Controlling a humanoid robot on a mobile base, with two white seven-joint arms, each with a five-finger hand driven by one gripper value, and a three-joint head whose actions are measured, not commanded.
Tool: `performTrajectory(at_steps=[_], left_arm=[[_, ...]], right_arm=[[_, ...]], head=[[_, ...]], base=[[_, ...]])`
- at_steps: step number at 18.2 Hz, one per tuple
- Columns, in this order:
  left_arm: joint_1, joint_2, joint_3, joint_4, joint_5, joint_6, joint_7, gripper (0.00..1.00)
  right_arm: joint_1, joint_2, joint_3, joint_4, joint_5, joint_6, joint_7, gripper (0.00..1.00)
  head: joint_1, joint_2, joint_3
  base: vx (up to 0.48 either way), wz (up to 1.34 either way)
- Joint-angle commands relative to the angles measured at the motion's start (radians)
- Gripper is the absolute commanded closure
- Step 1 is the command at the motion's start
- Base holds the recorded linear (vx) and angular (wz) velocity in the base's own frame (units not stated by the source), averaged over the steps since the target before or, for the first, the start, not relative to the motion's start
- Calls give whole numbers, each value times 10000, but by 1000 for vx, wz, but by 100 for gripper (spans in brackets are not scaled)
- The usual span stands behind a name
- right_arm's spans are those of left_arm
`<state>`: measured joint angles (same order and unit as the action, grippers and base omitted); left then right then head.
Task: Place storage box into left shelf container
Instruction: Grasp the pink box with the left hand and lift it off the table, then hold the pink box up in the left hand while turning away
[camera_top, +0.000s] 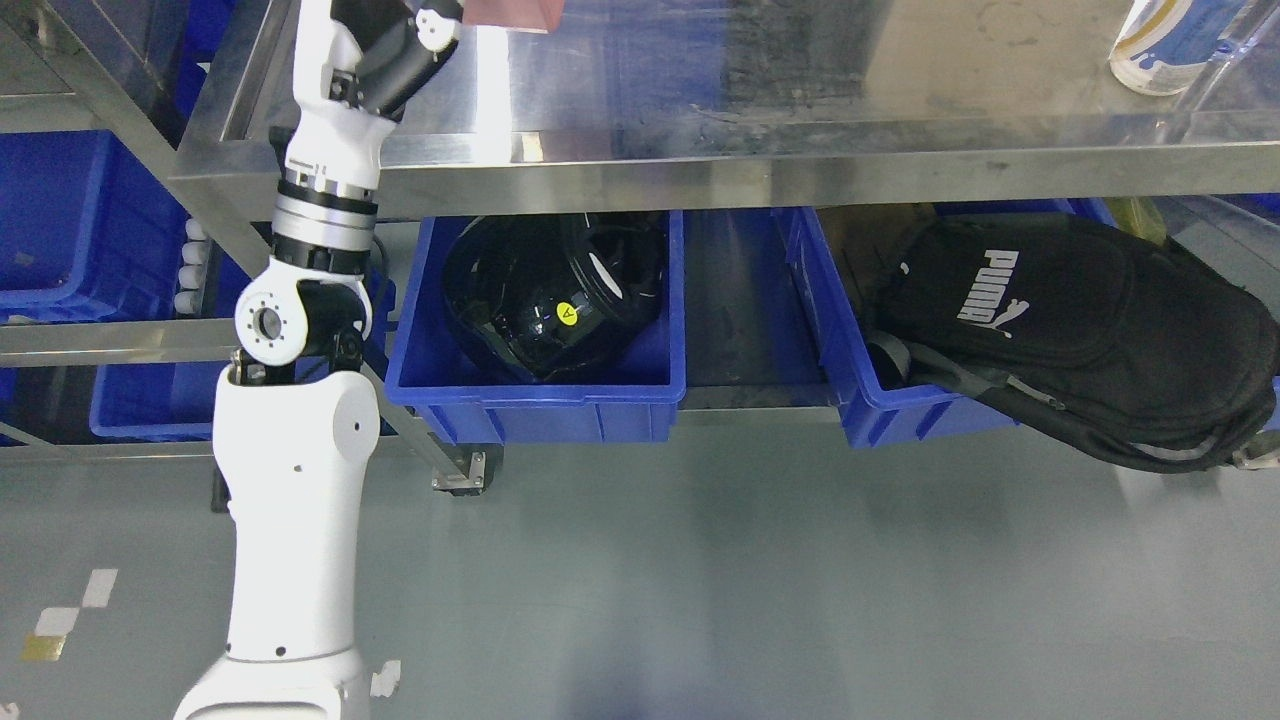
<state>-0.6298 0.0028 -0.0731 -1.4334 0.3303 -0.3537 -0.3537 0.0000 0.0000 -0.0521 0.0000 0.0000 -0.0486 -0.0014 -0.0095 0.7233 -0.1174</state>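
A pink storage box (510, 14) shows only as a sliver at the top edge, resting on or just above the steel top shelf (800, 90). My left arm rises from the lower left, and its hand (438, 24) sits right against the box's left side, mostly cut off by the frame. It grips the box. Below the shelf, the left blue container (535, 395) holds a black helmet (550, 300).
A second blue container (880, 400) to the right holds a black Puma bag (1080, 330) that spills over its rim. More blue bins (60, 220) stand on a rack at far left. A white and blue bottle (1160, 45) stands on the top shelf's right end. Grey floor lies in front.
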Motion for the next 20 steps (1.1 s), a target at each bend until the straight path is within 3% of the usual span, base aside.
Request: performTrajectory(at_steps=[1,11,20], left_arm=[[1649,147,-592,-2494,102,-374,162,97],[2325,147,-52,-2494,102,-420,40,97],[2816,147,-727,-2494,102,-665,24,97]], right_arm=[[-30,-175,0,-174,-215,-5,-2,0],[-46,-175,0,-174,-215,-5,-17,0],[-46,-175,0,-174,-215,-5,-17,0]], head=[[0,0,0],[0,0,0],[0,1,0]], base=[[1,10],[7,75],[0,797]])
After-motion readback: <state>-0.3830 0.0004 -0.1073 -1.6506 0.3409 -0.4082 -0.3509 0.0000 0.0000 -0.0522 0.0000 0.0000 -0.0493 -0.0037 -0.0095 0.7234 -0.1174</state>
